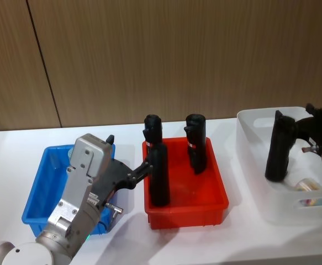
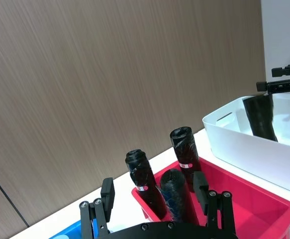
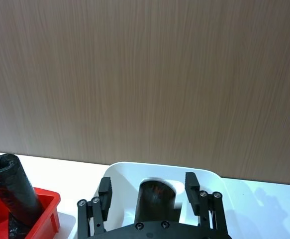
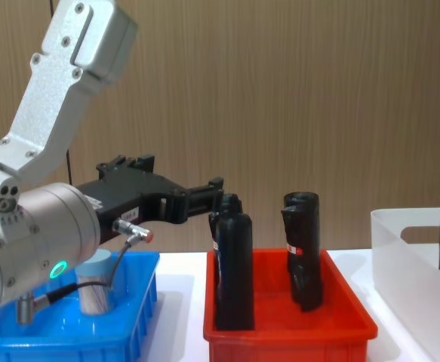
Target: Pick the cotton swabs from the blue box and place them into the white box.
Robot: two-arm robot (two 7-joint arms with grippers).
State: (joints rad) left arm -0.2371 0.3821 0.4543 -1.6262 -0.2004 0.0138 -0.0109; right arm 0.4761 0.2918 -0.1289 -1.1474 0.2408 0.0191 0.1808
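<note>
Over the red bin (image 1: 185, 212), the left gripper (image 1: 147, 167) has its jaws apart, straddling the top of a black roll (image 1: 159, 179), not clamped as far as I can see. That's the wrong target.

The one cotton swabs jar (image 4: 95, 286) I can see to pick stands upright in the blue box (image 1: 36, 212), at 9 o'clock of the red bin, under the left wrist.

The right gripper (image 3: 148, 185) is over the white box (image 1: 285, 212) at 3 o'clock, jaws also apart around a second black roll (image 1: 276, 146). A pale cylinder lies on that box's floor, likely a jar.

To do this step well, I'd say: lift clear of the roll without tipping it, move to 9 o'clock and centre over the pale blue lid. Come straight down, grip the jar body below the lid, and watch the box's near wall.
</note>
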